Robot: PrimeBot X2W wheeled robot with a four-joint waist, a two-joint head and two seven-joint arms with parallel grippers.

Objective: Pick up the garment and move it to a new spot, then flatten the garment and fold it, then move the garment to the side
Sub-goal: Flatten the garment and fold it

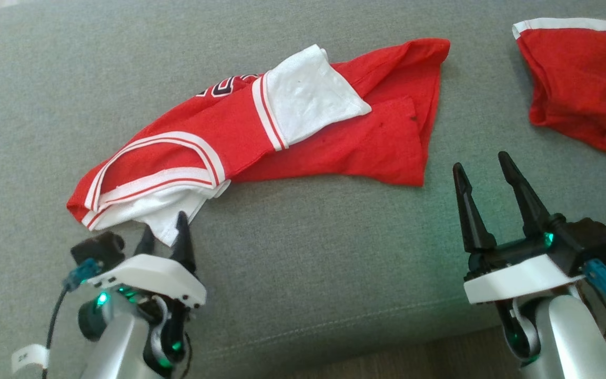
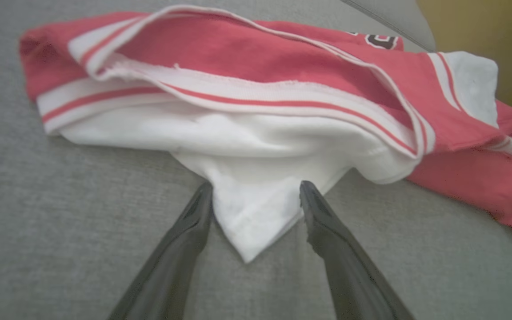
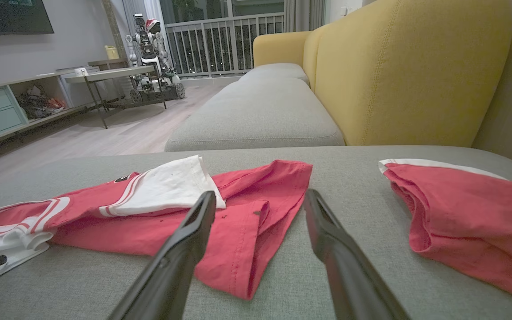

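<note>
In the head view I see the garment (image 1: 334,137) on the grey cushion (image 1: 303,263). Its long axis runs from my left gripper (image 1: 165,226) up and away to the right. The right gripper (image 1: 481,162) waits near its far end, spread and empty. Left wrist view: the fingers stand wide, straddling the white corner (image 2: 251,222) without pinching it. Right wrist view: the garment lies ahead and to the left, and nothing is held.

Red-and-white garment (image 1: 303,131), crumpled, loosely bunched on grey cushion (image 1: 303,252)
</note>
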